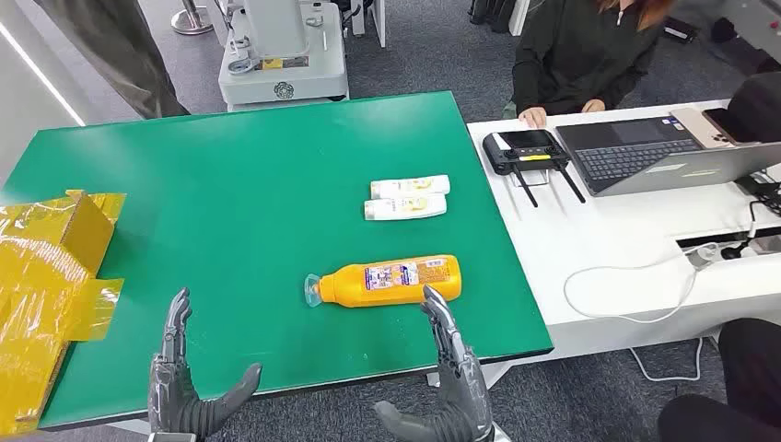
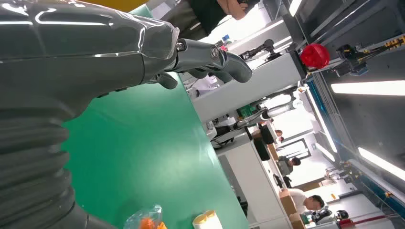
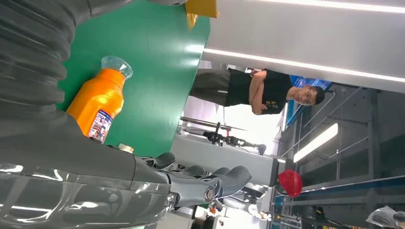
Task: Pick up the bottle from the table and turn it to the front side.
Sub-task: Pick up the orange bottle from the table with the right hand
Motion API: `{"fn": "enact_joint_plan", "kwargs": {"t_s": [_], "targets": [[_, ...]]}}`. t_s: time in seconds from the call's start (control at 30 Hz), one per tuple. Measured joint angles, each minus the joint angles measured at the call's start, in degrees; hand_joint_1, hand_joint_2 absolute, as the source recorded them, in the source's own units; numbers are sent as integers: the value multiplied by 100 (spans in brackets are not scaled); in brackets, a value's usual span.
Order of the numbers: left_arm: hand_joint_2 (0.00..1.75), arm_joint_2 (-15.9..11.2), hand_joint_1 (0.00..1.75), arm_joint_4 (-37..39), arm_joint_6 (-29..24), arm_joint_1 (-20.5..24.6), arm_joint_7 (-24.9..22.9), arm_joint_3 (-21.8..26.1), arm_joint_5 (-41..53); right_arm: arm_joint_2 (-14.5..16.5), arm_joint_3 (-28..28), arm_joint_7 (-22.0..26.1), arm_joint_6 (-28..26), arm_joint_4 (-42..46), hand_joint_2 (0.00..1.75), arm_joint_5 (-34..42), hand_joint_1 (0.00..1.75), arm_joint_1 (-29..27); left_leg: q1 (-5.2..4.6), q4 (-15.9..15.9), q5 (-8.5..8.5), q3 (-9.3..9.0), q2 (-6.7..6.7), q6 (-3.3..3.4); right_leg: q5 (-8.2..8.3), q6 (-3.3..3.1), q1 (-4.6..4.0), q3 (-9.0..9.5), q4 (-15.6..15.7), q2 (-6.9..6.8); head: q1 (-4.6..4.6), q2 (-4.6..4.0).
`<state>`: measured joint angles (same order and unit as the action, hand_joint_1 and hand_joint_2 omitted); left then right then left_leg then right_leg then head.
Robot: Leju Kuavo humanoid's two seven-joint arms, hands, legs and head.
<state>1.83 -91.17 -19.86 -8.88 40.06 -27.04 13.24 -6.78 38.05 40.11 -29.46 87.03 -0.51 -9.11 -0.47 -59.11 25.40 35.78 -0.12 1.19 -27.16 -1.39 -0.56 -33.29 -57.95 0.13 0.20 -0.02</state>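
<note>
Bottle (image 1: 391, 280) lies on side near worktop (image 1: 230, 184) front edge, toward right corner, cap pointing left. Right hand (image 1: 451, 368) spread, empty, fingertips just short of it. Left hand (image 1: 184, 378) spread, well apart. Looks full, heavyish, slick plastic; grip mid-body.

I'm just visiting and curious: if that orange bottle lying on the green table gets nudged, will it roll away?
Probably: the orange bottle lies on its side and looks rounded, so a sideways nudge could roll it. Its glossy plastic may slip in the fingers. It looks full, so likely fairly heavy.

Orange bottle (image 1: 390, 280) lying sideways on green table (image 1: 230, 184).
</note>
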Motion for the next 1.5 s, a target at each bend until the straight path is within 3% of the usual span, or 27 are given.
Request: {"fn": "enact_joint_plan", "kwargs": {"t_s": [0.27,0.53,0.67,0.9,1.03,1.5], "targets": [[175,15,0,0,128,31,0,0,69,-19,-8,0,-370,9,175,-63,0,16,0,0,0,0,0,0,0,0,0,0,0,0,-1,0],[175,178,0,7,566,108,1,0,306,-138,-207,0,-619,3,175,-789,0,230,0,-1,-1,-1,1,1,2,0,1,0,0,1,-1,0],[175,237,0,15,681,125,1,0,356,-134,-396,-2,-449,-3,175,-1052,0,298,0,-2,-1,-1,0,2,2,0,0,0,0,1,0,0],[175,379,0,71,1091,232,0,0,479,98,-1184,-330,397,-67,175,-2529,0,440,0,-2,-2,-1,1,1,2,-1,0,0,0,1,-1,0],[175,418,0,130,1105,298,0,0,485,223,-1609,-502,558,-308,175,-3134,0,687,0,-2,-3,-2,2,2,4,-1,0,1,-1,1,-2,0],[175,538,0,361,1529,462,0,0,518,234,-2100,-1053,971,-1240,175,-3479,0,1391,0,-5,-3,-1,1,2,5,0,1,1,0,2,-2,0]]}}
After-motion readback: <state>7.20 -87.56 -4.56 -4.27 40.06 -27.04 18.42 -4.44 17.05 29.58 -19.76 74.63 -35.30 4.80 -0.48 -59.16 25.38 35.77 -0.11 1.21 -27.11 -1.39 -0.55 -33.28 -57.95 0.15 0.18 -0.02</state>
